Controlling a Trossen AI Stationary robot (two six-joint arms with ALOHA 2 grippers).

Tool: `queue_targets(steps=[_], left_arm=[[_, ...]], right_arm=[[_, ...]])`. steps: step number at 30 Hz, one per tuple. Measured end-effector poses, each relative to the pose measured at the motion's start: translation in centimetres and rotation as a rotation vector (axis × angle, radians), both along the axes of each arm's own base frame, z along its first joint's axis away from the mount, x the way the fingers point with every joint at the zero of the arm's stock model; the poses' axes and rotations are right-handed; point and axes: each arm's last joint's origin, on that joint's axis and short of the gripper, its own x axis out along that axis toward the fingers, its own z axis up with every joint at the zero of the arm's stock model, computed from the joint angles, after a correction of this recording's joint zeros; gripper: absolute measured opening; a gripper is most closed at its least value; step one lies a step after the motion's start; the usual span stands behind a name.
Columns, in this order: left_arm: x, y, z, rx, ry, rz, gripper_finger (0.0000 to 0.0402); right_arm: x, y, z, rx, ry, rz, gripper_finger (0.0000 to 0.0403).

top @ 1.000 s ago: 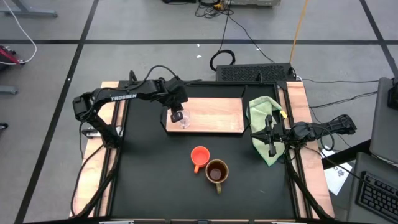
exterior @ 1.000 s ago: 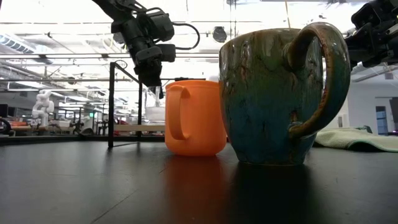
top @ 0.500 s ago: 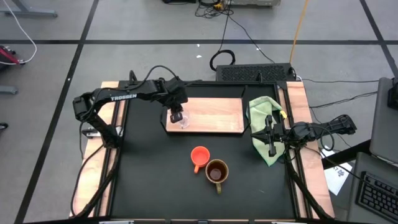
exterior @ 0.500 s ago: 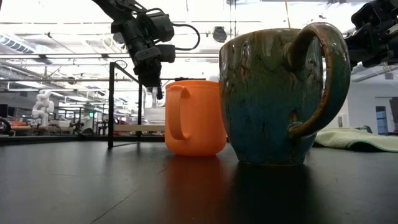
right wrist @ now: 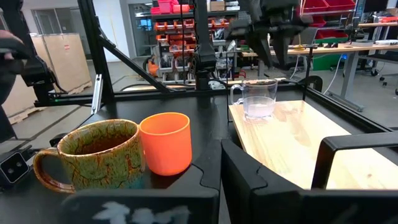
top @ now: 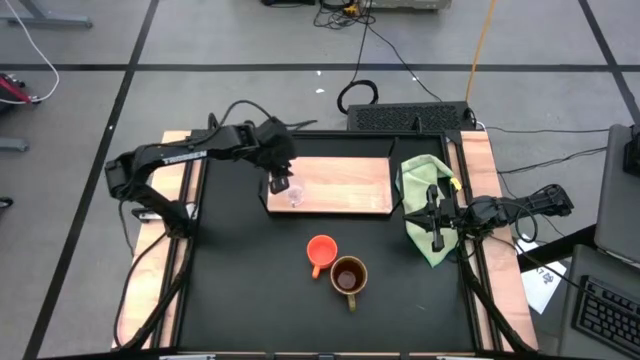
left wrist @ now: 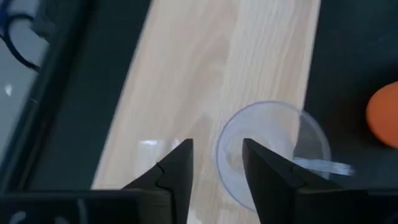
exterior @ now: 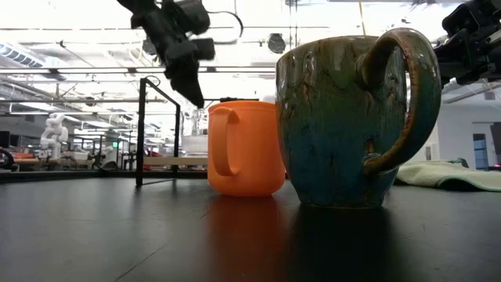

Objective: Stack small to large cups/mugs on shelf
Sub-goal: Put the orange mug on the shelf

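Note:
The tiny clear glass cup [top: 294, 197] [right wrist: 257, 99] stands upright on its base at the left end of the light wood shelf [top: 345, 180]. My left gripper [top: 279, 184] [left wrist: 217, 177] hangs open just above the cup, clear of its rim. The orange mug [top: 320, 250] and the larger brown mug [top: 348, 276] stand side by side on the black table in front of the shelf. Raised over the green cloth [top: 420, 180] at the table's right edge is my right gripper [top: 436, 240], shut and empty.
A dark frame post [exterior: 141, 129] rises at the shelf's left end. A black keyboard [top: 405, 117] lies beyond the far edge. The two mugs stand close together, the brown mug's handle [top: 352, 300] pointing to the near edge. Bare black table lies to their left and right.
My left gripper has opened and let go of the glass cup, then risen and drawn slightly toward the table's left and far side. The cup stays standing at the shelf's left end.

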Motion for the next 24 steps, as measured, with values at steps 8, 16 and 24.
queue_targets(steps=[8,16,24], left_arm=[[-3.4,-2.4,4.4,0.053,-0.112,-0.029,0.0120],[-6.6,-5.7,7.0,0.073,-0.253,-0.069,0.0010],[-9.3,-8.7,3.1,0.059,-0.425,-0.105,0.0002]], right_arm=[[0.0,0.0,0.0,0.001,-0.002,-0.001,0.0000],[0.0,0.0,0.0,0.001,-0.004,0.000,0.0000],[0.0,0.0,0.0,0.020,-0.005,-0.001,0.0000]])
